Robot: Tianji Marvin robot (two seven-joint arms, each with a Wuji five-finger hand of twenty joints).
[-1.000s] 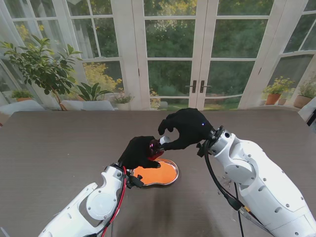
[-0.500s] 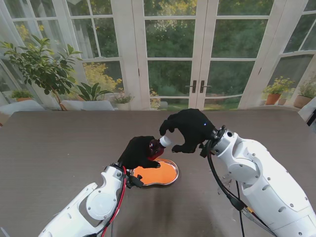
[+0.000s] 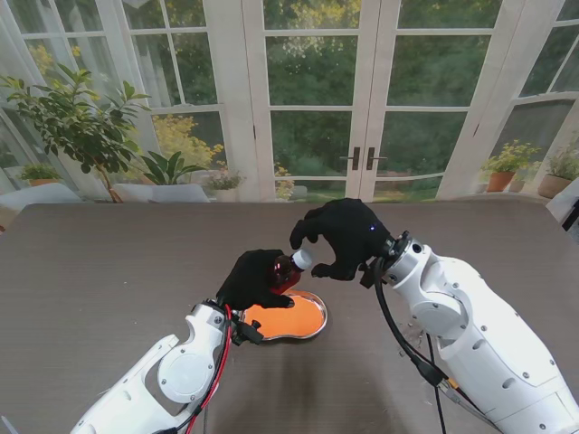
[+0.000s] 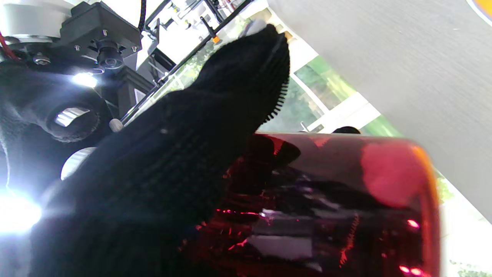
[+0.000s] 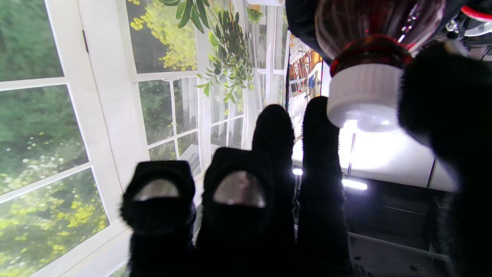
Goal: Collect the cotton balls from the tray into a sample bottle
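1. While the arms meet over the middle of the scene, the tabletop (image 3: 109, 271) spreads out as one broad, dark grey-brown surface with a faint grain, bare on both flanks.
2. Behind it stands a wall of white-framed glass doors (image 3: 312, 99) with dark handles, thick green trees outside.
3. Over on the left, a leafy potted plant (image 3: 77, 122) sits by the glass; on the right, terracotta pots (image 3: 500, 179) with small plants line the sill outside.
4. Centre stage: the left robot hand (image 3: 253, 278), black-gloved, is wrapped round the sample bottle (image 3: 285, 271), a dark red see-through bottle, held clear of the tabletop and tilted towards the right.
5. From the left wrist view the bottle's red wall (image 4: 346, 200) fills the lower right of the frame, with a gloved finger (image 4: 230, 115) lying along it, a firm grasp.
6. Now the right robot hand (image 3: 342, 237): its thumb and forefinger are open around the bottle's white ribbed cap (image 3: 303, 259), the other fingers curled loosely.
7. The right wrist view confirms it: the cap (image 5: 365, 96) sits on the red neck, thumb (image 5: 442, 96) near one side, a fingertip (image 5: 319, 119) near the other.
8. Just under the bottle, nearer to me, the tray (image 3: 318, 318), a shiny metal-rimmed dish with an orange floor, rests flat on the tabletop.
9. Cotton balls? I cannot make any out on the tray or through the bottle's dark glass.
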